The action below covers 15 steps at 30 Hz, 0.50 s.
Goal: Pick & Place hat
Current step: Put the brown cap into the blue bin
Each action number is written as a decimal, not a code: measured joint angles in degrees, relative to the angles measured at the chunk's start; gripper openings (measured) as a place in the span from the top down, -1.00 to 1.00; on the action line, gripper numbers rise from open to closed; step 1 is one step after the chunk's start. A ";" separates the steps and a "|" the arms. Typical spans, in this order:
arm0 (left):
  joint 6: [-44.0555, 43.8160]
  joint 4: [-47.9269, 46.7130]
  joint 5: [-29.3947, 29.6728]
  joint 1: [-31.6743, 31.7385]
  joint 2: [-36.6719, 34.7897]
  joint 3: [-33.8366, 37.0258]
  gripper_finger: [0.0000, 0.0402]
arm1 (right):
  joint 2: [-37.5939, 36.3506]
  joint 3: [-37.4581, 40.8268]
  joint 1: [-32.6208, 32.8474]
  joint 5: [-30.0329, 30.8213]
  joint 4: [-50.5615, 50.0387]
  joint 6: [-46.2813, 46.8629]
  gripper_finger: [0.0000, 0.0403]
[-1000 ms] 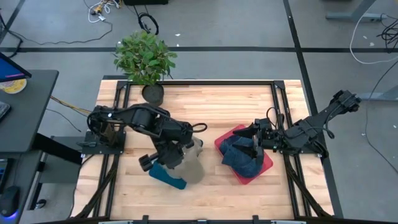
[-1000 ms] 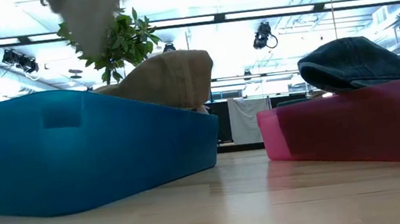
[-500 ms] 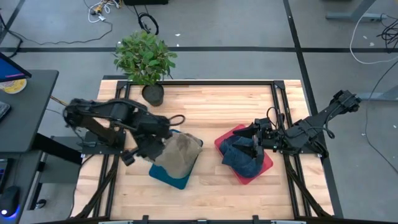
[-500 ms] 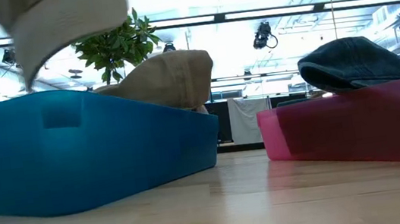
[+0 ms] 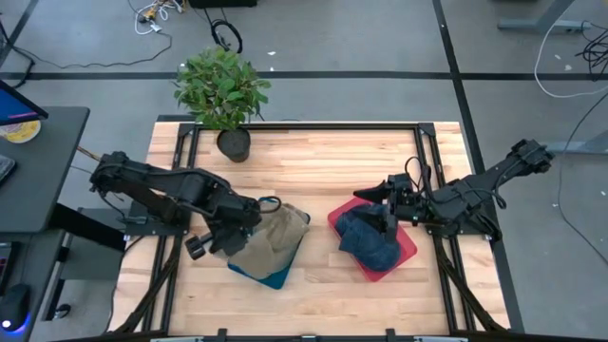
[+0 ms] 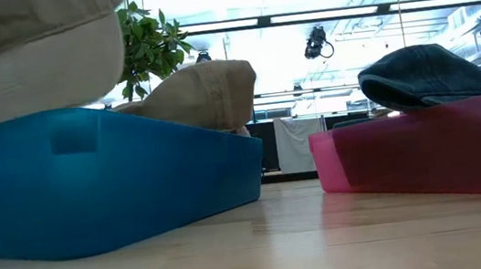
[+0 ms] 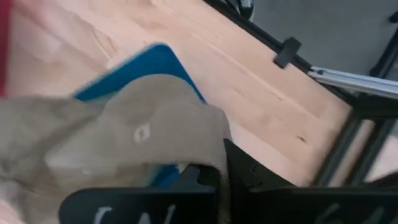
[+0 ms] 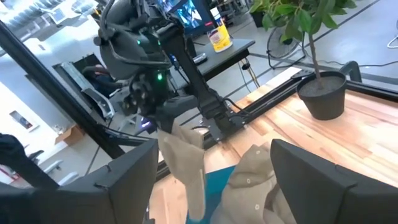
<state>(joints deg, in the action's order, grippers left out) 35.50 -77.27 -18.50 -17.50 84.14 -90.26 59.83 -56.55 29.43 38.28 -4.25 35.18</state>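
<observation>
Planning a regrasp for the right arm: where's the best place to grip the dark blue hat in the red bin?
Probably the dark blue hat's domed crown, from straight above: in the low view it bulges over the red bin's rim, while the walls block side approaches. The right gripper sits nearby.

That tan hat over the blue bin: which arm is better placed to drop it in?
The left arm, most likely: its tool already grips the tan hat above the blue bin. The right tool hovers over the red bin.
</observation>
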 joint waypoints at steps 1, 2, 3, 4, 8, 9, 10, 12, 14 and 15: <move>1.01 1.07 -0.01 0.02 0.11 -0.04 0.99 | 0.00 0.00 -0.15 -0.08 0.02 0.00 -0.55; 1.77 1.87 0.02 0.02 0.15 -0.04 0.99 | 0.00 0.00 -0.25 -0.23 0.02 0.00 -0.55; 2.78 2.28 0.16 0.02 0.19 -0.04 0.99 | 0.00 0.00 -0.40 -0.24 0.06 0.02 -0.55; 3.80 2.68 0.69 0.02 0.19 -0.04 0.99 | 0.00 0.00 -0.54 -0.24 0.15 0.11 -0.55; 7.19 3.05 2.28 0.91 0.22 -0.07 0.99 | 0.00 0.00 -0.97 -0.24 0.21 0.37 -0.55; 7.68 2.86 2.36 1.24 0.46 -0.07 0.99 | 0.00 0.00 -1.05 -0.24 0.21 0.37 -0.55; 8.46 2.40 2.38 1.52 0.87 -0.15 0.99 | 0.00 0.00 -1.16 -0.26 0.26 0.37 -0.55; 9.95 0.89 2.57 1.73 1.66 -0.04 0.99 | 0.00 0.00 -1.27 -0.24 0.36 0.39 -0.55; 11.57 0.24 2.36 1.58 2.71 -0.07 0.99 | -0.01 0.00 -1.29 -0.24 0.47 0.46 -0.55; 12.42 0.04 1.90 1.37 3.44 -0.07 0.99 | 0.00 0.00 -1.29 -0.24 0.44 0.48 -0.55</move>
<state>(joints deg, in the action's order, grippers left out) 47.93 -77.23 -16.61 -16.13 87.58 -90.32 59.83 -56.55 28.14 38.04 -3.81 35.66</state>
